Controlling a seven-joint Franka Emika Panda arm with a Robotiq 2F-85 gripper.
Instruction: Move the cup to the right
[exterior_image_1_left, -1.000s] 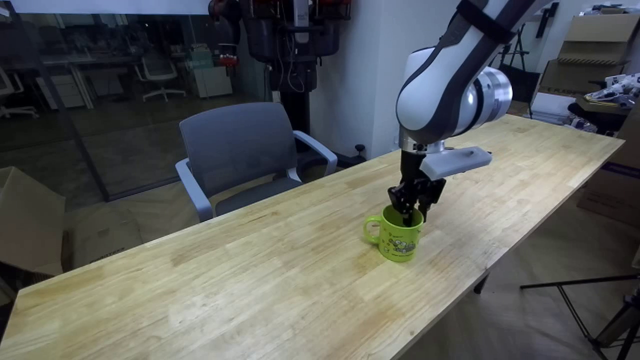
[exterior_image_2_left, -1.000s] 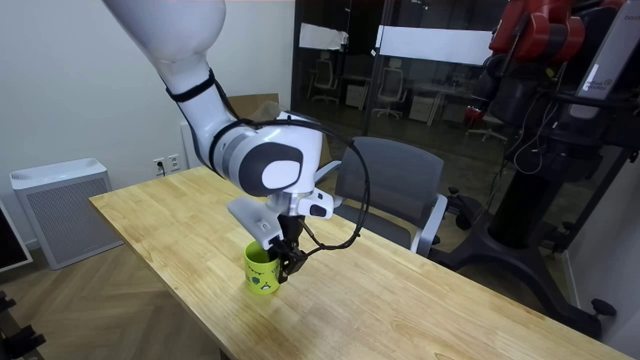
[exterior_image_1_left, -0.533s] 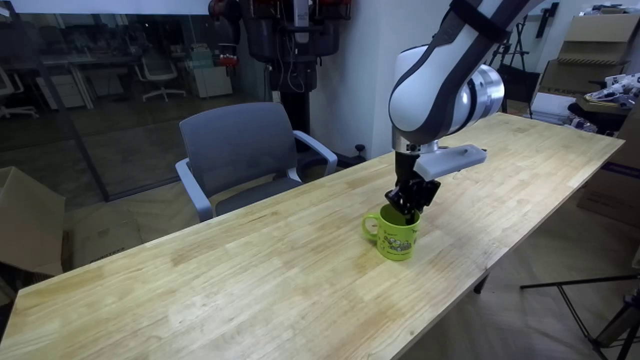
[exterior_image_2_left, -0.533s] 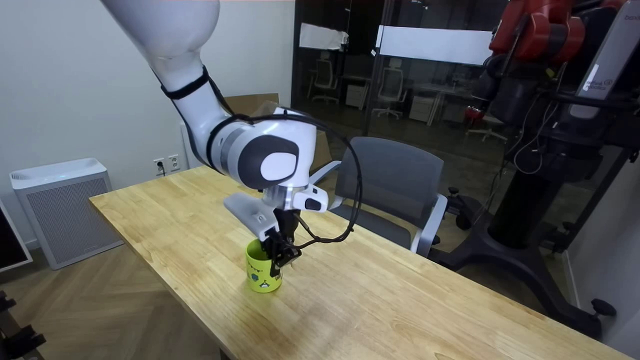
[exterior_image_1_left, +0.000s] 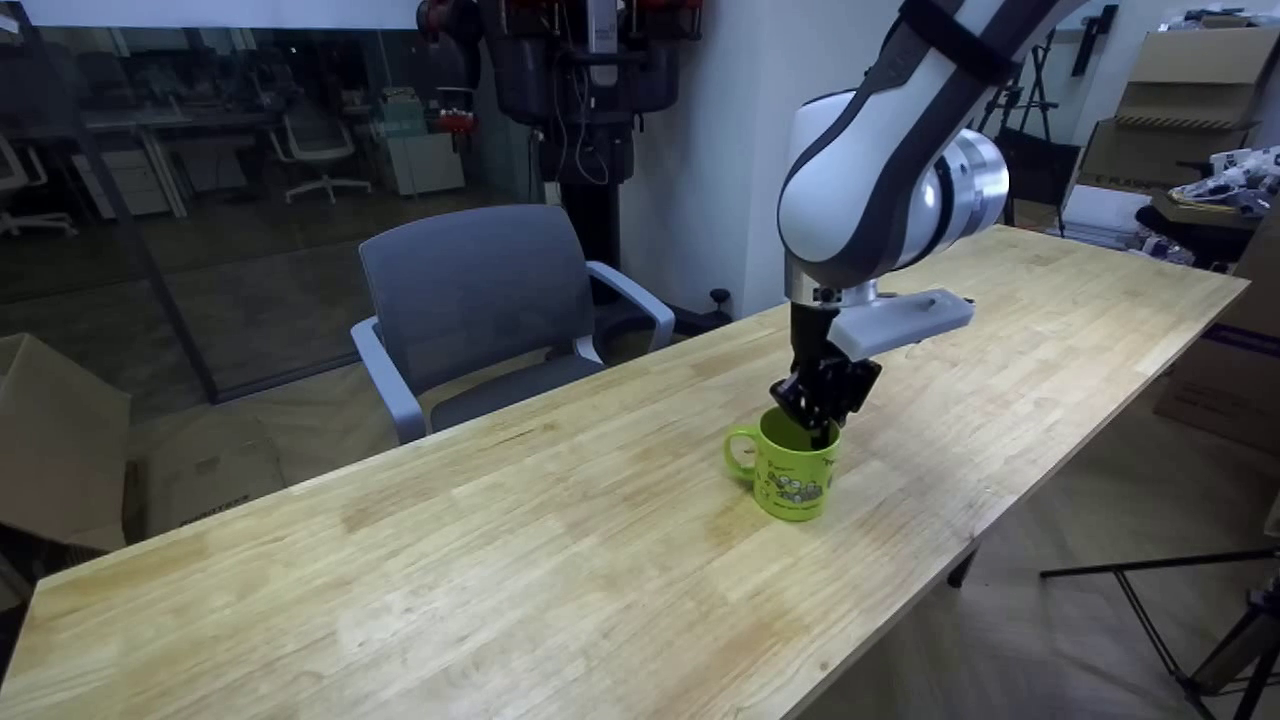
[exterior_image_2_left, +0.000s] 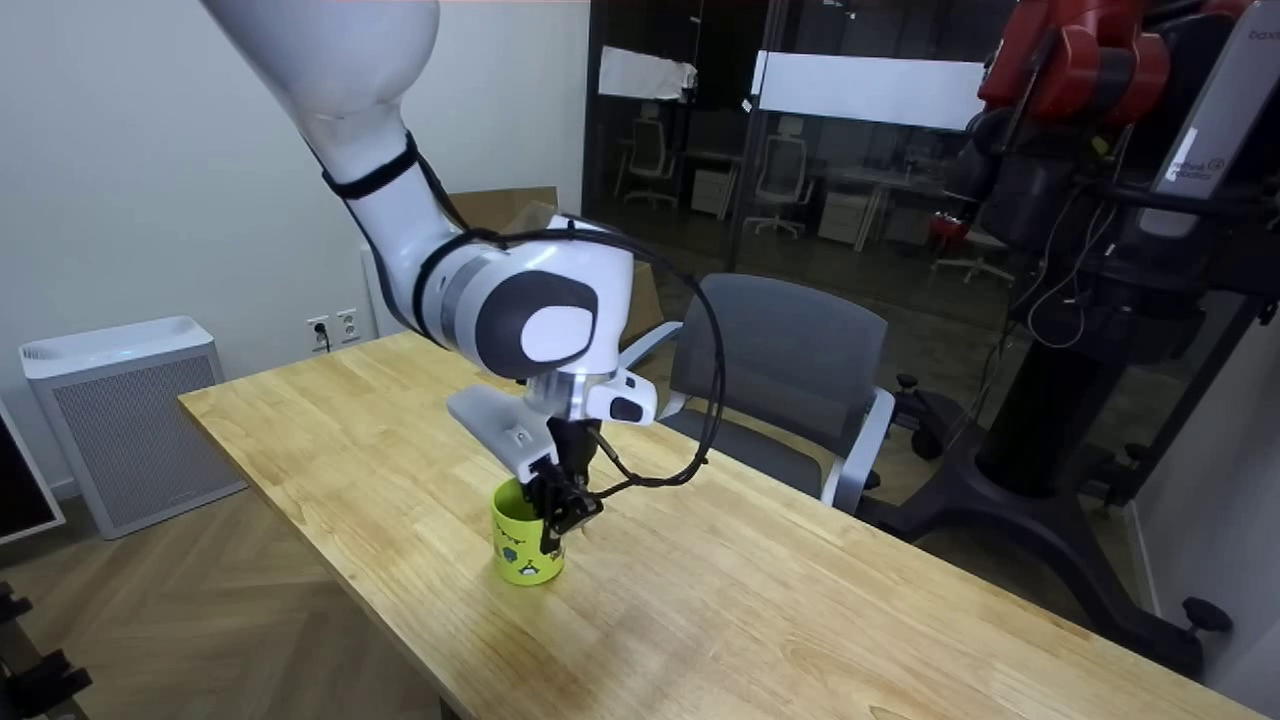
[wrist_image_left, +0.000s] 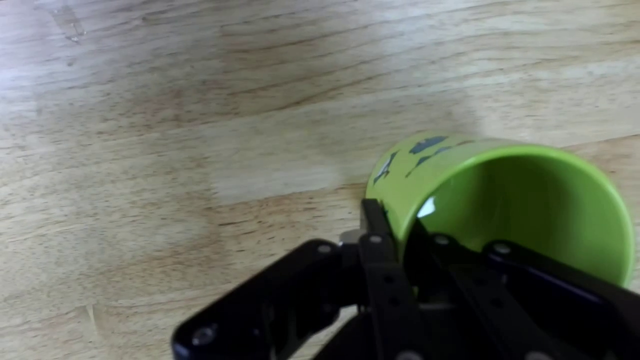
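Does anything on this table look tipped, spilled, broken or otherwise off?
Nothing looks tipped, spilled or broken. The cup looks upright, the fingers straddling its wall. The one oddity is a small shiny mark on the tabletop, upper left in the wrist view, unlike the wood around it; what it is, I can't tell.

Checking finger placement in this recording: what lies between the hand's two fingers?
The wall of the green mug, in the wrist view: one finger of the hand stands outside it, another inside.
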